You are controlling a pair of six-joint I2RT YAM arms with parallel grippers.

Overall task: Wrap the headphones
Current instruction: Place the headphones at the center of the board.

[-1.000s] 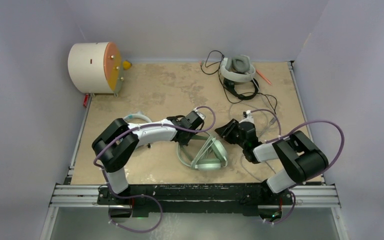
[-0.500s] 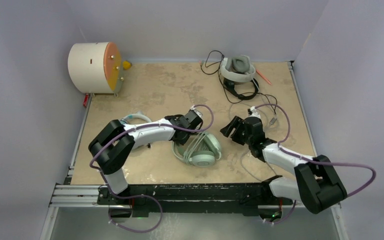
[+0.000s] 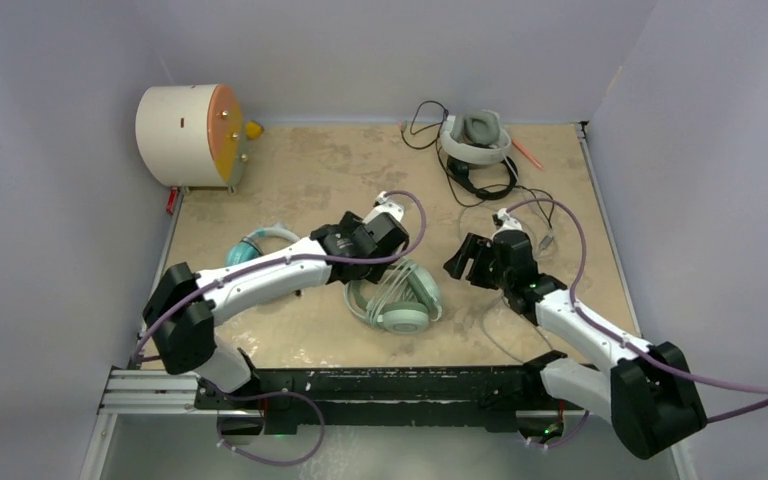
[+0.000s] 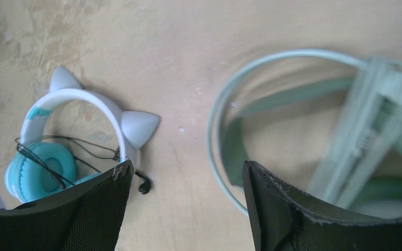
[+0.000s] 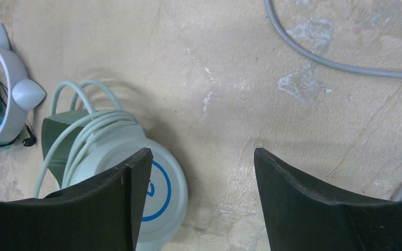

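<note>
Left arm (image 3: 260, 278) and right arm (image 3: 585, 325): each was built of white tubular links joined by bulky black joint housings. A purple cable (image 3: 424, 220) ran in loose loops along the left arm, and a second purple cable (image 3: 581, 250) looped along the right. Left gripper (image 4: 184, 172) and right gripper (image 5: 201, 157): each carried two broad, matt black fingers. The left fingers (image 4: 94, 214) showed a fine woven texture and pale, frayed edges. The right fingers (image 5: 314, 204) were smoother, with rounded rims.
</note>
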